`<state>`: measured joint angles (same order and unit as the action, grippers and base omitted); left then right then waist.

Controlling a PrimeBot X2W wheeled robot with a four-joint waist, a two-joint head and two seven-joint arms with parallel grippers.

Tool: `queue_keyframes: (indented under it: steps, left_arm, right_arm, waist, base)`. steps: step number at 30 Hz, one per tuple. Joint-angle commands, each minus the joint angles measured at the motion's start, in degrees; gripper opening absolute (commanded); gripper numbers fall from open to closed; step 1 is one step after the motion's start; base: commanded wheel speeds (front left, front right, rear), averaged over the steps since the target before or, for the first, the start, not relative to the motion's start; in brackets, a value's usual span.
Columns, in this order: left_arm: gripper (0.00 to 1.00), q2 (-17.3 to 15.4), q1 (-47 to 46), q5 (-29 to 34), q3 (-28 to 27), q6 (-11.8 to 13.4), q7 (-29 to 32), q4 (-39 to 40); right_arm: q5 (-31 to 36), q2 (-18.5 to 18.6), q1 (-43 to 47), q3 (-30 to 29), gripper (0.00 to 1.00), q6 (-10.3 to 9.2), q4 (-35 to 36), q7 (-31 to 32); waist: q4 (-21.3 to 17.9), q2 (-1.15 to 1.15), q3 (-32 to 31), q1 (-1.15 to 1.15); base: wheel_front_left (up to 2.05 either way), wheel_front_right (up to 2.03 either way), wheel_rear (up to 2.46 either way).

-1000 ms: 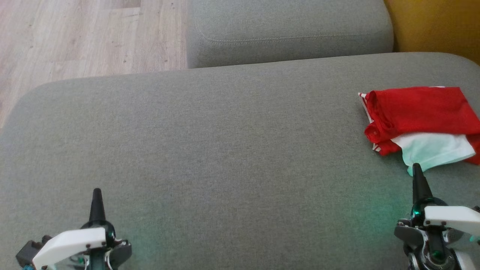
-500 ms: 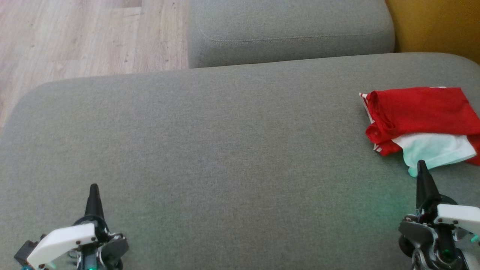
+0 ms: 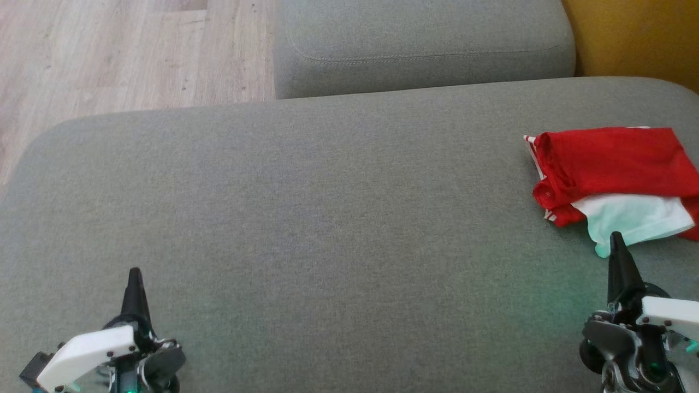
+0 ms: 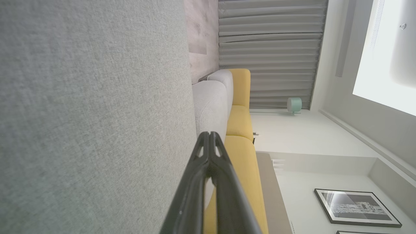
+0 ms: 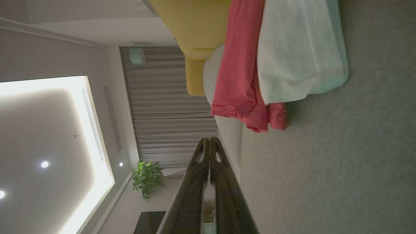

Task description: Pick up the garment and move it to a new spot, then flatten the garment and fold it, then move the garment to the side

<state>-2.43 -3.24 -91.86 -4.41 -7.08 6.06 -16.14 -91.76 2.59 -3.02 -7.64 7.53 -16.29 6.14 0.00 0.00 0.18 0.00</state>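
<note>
Nearest, at the near edge of the grey seat cushion [image 3: 338, 207], the left gripper [image 3: 134, 271] sits by the near left corner. Its two dark fingers are pressed tip to tip into one point, with nothing between them. The left wrist view shows the same clenched pair [image 4: 209, 134] lying over bare grey fabric.

By the near right corner, the right gripper [image 3: 616, 236] is likewise clenched and empty, its fingers aimed toward the far side. In the head view its tip lines up with the nearest white corner of the garment. In the right wrist view the closed tips [image 5: 209, 139] stand short of the cloth, which lies ahead of them.

The garment [image 3: 611, 164] rests on the cushion against its right edge, about halfway between the near and far sides. It is a loosely folded bundle, with a red layer on the far side and a white panel [image 5: 292, 48] toward the robot. A red hem shows at its left end. Its right part runs out of the head view.

Beyond the far edge sits a second grey cushion [image 3: 420, 43], with pale wooden floor [image 3: 109, 54] to its left and yellow upholstery [image 3: 639, 38] to its right.
</note>
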Motion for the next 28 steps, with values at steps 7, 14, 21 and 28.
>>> queue_keyframes:
  steps: [7, 14, 21, 28]
  left_arm:
    - [0.0, -0.44, -2.95, -0.31, -2.1, -0.41, 0.42, 2.08]
    - [0.0, -0.44, -2.95, -0.32, -2.1, -0.41, 0.42, 2.08]
    - [0.0, -0.44, -2.95, -0.32, -2.1, -0.41, 0.42, 2.09]
    - [0.0, -0.44, -2.95, -0.32, -2.09, -0.41, 0.42, 2.09]
  right_arm:
    - [-0.4, 0.29, -3.16, 1.12, 0.0, -0.04, 2.26, 0.35]
    - [-0.41, 0.29, -3.16, 1.12, 0.0, -0.04, 2.26, 0.35]
    - [-0.41, 0.29, -3.16, 1.13, 0.0, -0.04, 2.26, 0.35]
    - [-0.41, 0.29, -3.16, 1.13, 0.0, -0.04, 2.26, 0.35]
  waist:
    - [0.0, 0.0, 0.0, 0.0]
    - [0.0, 0.0, 0.0, 0.0]
    - [0.0, 0.0, 0.0, 0.0]
    - [0.0, 0.0, 0.0, 0.0]
  base:
    - [0.0, 0.0, 0.0]
    - [0.0, 0.0, 0.0]
    - [0.0, 0.0, 0.0]
    - [0.0, 0.0, 0.0]
